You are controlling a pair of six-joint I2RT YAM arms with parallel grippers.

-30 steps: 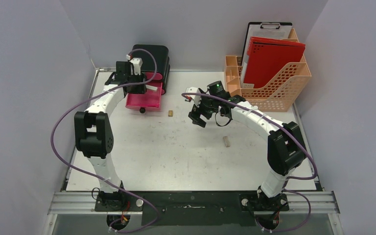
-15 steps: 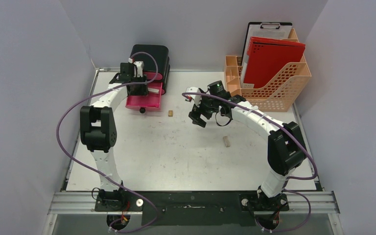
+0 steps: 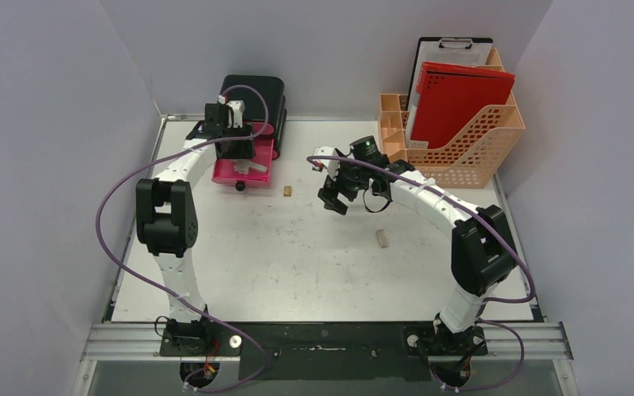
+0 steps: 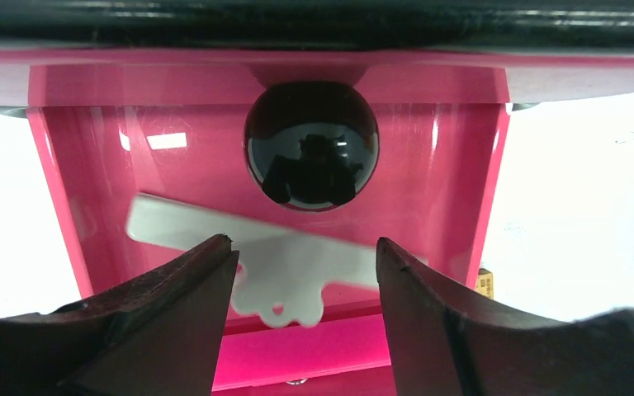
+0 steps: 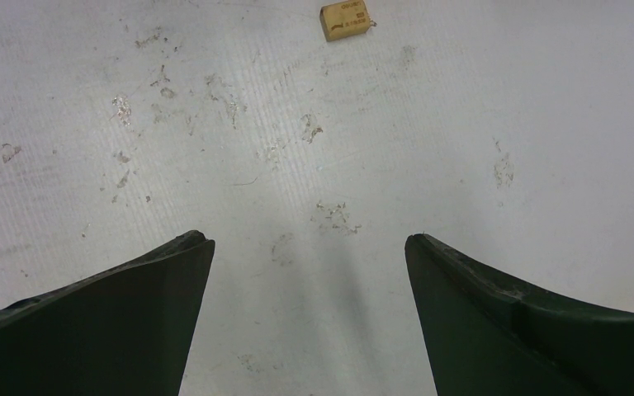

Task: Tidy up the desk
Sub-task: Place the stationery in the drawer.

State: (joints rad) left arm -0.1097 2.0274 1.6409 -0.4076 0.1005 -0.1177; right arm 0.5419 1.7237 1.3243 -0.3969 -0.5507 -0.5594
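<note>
The white scuffed desk [image 3: 297, 264] carries a black drawer box [image 3: 256, 91] with its pink drawer [image 3: 229, 172] pulled out. My left gripper [image 3: 233, 140] hovers over that drawer, open. In the left wrist view the gripper [image 4: 305, 247] looks down past the drawer's black knob [image 4: 310, 144]. A flat white piece [image 4: 297, 260], blurred, is inside the drawer [image 4: 462, 165] beneath the fingers. In the top view the same white piece [image 3: 252, 167] lies in the drawer. My right gripper [image 3: 334, 198] hangs open and empty over bare desk [image 5: 314, 165].
A small tan block [image 3: 287, 190] lies right of the drawer, the same block [image 5: 346, 19] ahead of the right fingers. Another tan piece [image 3: 382, 238] lies mid-desk. An orange file rack [image 3: 462, 148] with a red folder [image 3: 458, 95] stands back right.
My left gripper has opened and the white piece it held has dropped into the pink drawer. The right arm has not moved.
</note>
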